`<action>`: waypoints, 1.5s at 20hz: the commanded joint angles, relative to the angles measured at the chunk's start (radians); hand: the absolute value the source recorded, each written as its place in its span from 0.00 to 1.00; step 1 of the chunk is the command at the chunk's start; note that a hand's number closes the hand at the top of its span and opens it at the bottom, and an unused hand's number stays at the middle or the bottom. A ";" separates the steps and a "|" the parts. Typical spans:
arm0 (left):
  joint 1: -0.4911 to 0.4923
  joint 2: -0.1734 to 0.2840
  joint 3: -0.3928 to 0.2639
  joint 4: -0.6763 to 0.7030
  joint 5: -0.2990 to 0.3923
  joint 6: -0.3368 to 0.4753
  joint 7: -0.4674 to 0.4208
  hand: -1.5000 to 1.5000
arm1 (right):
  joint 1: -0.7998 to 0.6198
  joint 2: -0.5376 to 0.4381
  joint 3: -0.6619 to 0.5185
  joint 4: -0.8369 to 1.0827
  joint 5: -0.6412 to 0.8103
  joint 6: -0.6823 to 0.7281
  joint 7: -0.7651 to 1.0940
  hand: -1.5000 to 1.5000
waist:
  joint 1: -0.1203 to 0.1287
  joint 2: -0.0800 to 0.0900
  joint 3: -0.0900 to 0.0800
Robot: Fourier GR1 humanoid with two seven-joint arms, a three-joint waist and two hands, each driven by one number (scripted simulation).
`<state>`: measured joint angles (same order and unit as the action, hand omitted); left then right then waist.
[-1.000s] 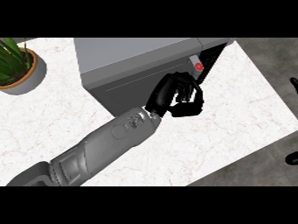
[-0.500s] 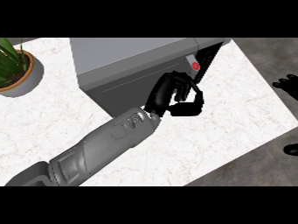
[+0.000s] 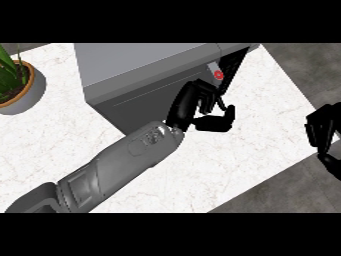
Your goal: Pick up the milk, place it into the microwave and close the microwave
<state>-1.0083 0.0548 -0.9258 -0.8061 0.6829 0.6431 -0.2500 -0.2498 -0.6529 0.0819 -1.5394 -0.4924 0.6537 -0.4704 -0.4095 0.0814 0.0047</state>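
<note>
The grey microwave (image 3: 147, 62) stands at the back of the white counter (image 3: 69, 140). Its door (image 3: 140, 102) is swung nearly to, leaving a narrow dark gap at the right. In that gap shows a bit of the milk carton (image 3: 214, 67), white with a red cap. My left hand (image 3: 201, 107) lies against the door's right end, fingers curled beside the panel and thumb bent below, holding nothing. My right hand (image 3: 334, 136) hangs off the counter's right edge with relaxed fingers, empty.
A potted green plant (image 3: 7, 82) stands at the counter's back left. The counter's right edge runs diagonally past the microwave, with dark floor (image 3: 306, 65) beyond it.
My right hand has come in from the right border and dropped lower, its fingers now pointing down. The left hand has stayed at the door with hardly any shift.
</note>
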 commanded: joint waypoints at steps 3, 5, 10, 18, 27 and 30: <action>-0.103 -0.052 0.010 0.037 0.010 -0.007 -0.004 1.00 | -0.004 -0.004 0.045 -0.072 -0.014 0.083 -0.028 1.00 | -0.037 -0.002 0.003; -0.101 -0.052 0.010 0.031 0.024 -0.010 -0.004 1.00 | -0.006 -0.011 0.052 -0.091 -0.019 0.086 -0.016 1.00 | -0.045 0.001 0.002; -0.103 -0.052 -0.001 0.036 0.026 0.018 -0.015 1.00 | -0.015 0.000 0.075 -0.134 -0.032 0.068 0.014 1.00 | -0.047 0.007 0.002; -0.100 -0.051 0.001 0.032 0.045 0.052 -0.027 1.00 | 0.009 -0.006 0.095 -0.196 -0.048 0.063 0.041 1.00 | -0.074 0.003 0.002; 0.022 -0.053 0.222 -0.035 0.290 0.069 0.039 1.00 | 0.085 -0.021 0.196 -0.255 -0.059 0.096 0.111 1.00 | 0.002 0.022 -0.018; 0.048 -0.055 0.273 -0.021 0.345 0.026 0.018 1.00 | 0.121 -0.015 0.233 -0.287 -0.068 0.090 0.134 1.00 | 0.017 0.018 -0.017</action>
<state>-0.9708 -0.0015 -0.7853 -0.8491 0.9194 0.7010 -0.2369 -0.1657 -0.6754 0.2766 -1.7972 -0.5529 0.7184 -0.3322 -0.4123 0.0953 -0.0063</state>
